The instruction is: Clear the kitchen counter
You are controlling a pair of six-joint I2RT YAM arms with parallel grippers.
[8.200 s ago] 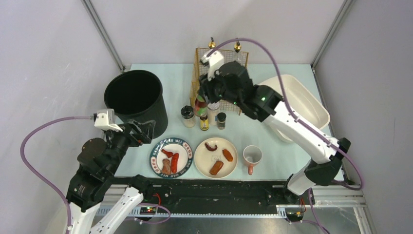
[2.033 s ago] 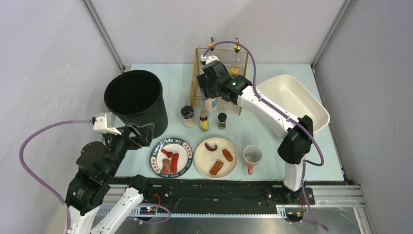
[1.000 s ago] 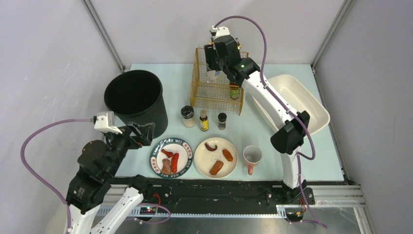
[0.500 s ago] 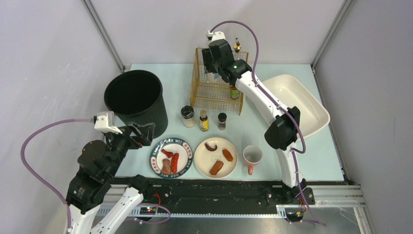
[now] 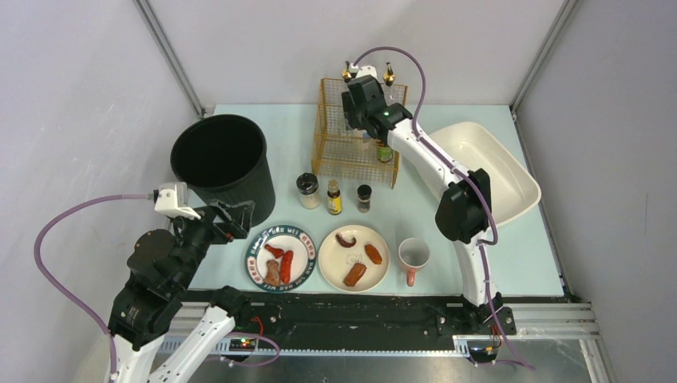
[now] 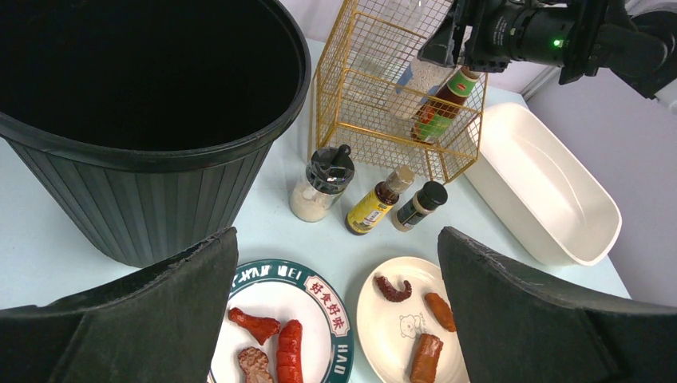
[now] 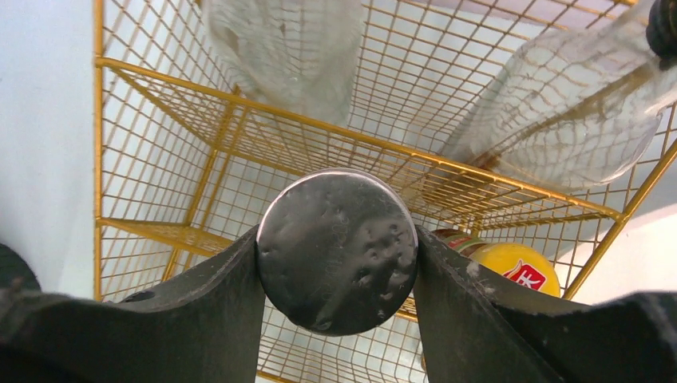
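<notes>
Right wrist view is showing the right gripper (image 7: 335,263) pinching a silver-capped bottle (image 7: 335,235) over the gold wire rack (image 5: 351,155) at the far edge of the kitchen counter (image 5: 287,128), so it should be lowering straight, clearing the wires, before releasing.

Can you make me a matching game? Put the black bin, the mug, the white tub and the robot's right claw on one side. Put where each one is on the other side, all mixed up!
Things:
1. black bin
2. mug
3. white tub
4. right claw

Places:
A. on the right side of the kitchen counter
B. up over the gold rack, shut on a silver-topped jar
C. on the counter's left side, toward the back
D. just right of the cream plate

Pairs: 1-C, 2-D, 3-A, 4-B
</notes>
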